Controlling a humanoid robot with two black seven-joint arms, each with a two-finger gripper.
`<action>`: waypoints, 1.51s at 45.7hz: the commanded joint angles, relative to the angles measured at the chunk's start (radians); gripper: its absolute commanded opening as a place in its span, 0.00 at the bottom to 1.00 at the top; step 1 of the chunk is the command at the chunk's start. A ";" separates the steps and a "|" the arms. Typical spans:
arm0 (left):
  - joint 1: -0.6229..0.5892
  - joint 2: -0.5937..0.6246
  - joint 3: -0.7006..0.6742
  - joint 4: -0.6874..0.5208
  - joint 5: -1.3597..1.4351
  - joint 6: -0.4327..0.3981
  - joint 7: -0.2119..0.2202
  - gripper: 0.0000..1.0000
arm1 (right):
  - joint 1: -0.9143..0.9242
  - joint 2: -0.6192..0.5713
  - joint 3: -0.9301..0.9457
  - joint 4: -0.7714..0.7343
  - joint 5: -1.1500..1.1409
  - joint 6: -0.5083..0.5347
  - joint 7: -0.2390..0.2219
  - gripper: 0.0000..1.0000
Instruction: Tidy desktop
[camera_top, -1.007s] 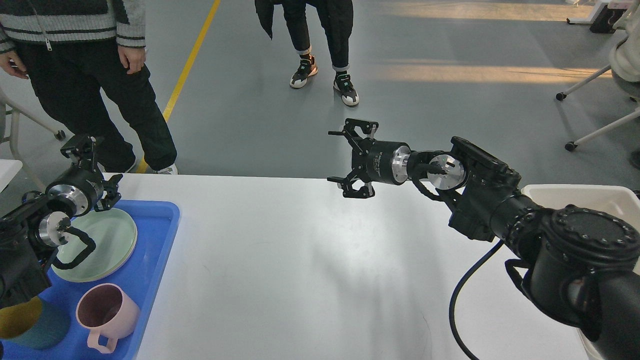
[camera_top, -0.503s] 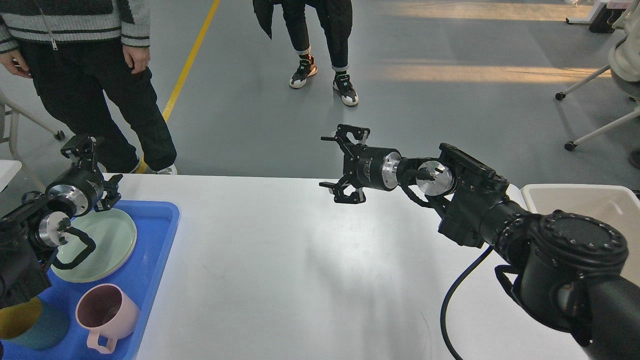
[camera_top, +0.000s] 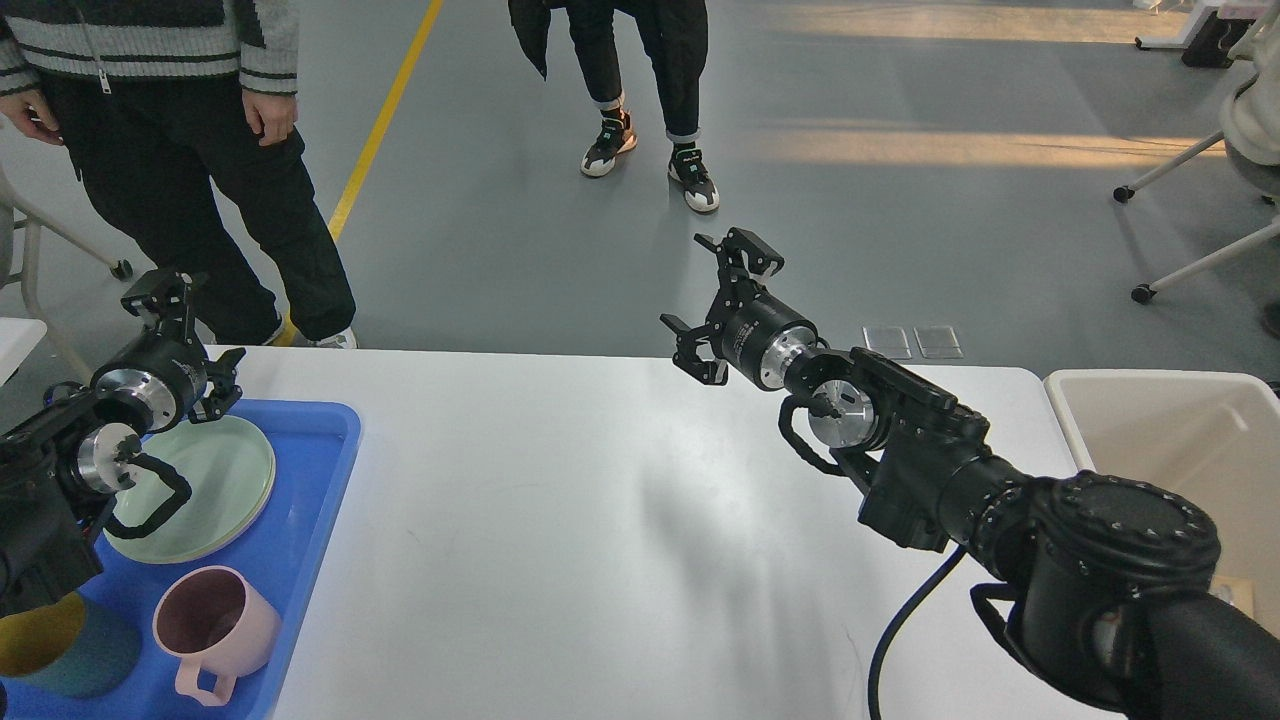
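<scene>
Grey workshop floor with a yellow line runs behind the table (camera_top: 560, 520), the desktop of this task: a wide, matte white slab with rounded corners that fills the lower half of the head view, its middle bare. At its left edge sits a blue plastic tray (camera_top: 320, 470) with a raised lip, holding a pale green plate (camera_top: 215, 480), a pink mug (camera_top: 215, 625) with a loop handle, and a dark teal cup (camera_top: 65, 650) with a yellow inside, only partly in view. Off the table's right edge stands a cream bin (camera_top: 1150, 440), smooth-walled and rectangular. The right gripper (camera_top: 722, 305) hangs above the far edge of the table, fingers spread apart and holding nothing; the left gripper (camera_top: 185, 335) hovers over the far left corner, just above the tray's far rim, also spread and empty. Two people stand on the floor beyond the far edge. Judging from how things lie, the clearing looks nearly finished: crockery is gathered in the tray and nothing loose shows on the white surface. The next move probably calls for checking the hidden near corners behind the bulky right arm for leftovers, or drawing both arms back clear of the tray.
</scene>
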 joint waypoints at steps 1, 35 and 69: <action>0.000 0.000 0.000 0.000 0.000 -0.001 0.000 0.96 | -0.004 0.002 -0.002 0.007 -0.011 -0.046 0.014 1.00; 0.000 0.000 0.000 0.000 0.000 -0.001 0.000 0.96 | -0.023 0.000 0.000 0.055 -0.154 -0.080 0.012 1.00; 0.000 0.000 0.000 0.000 0.000 -0.001 0.000 0.96 | -0.073 -0.001 0.012 0.053 -0.156 -0.075 0.011 1.00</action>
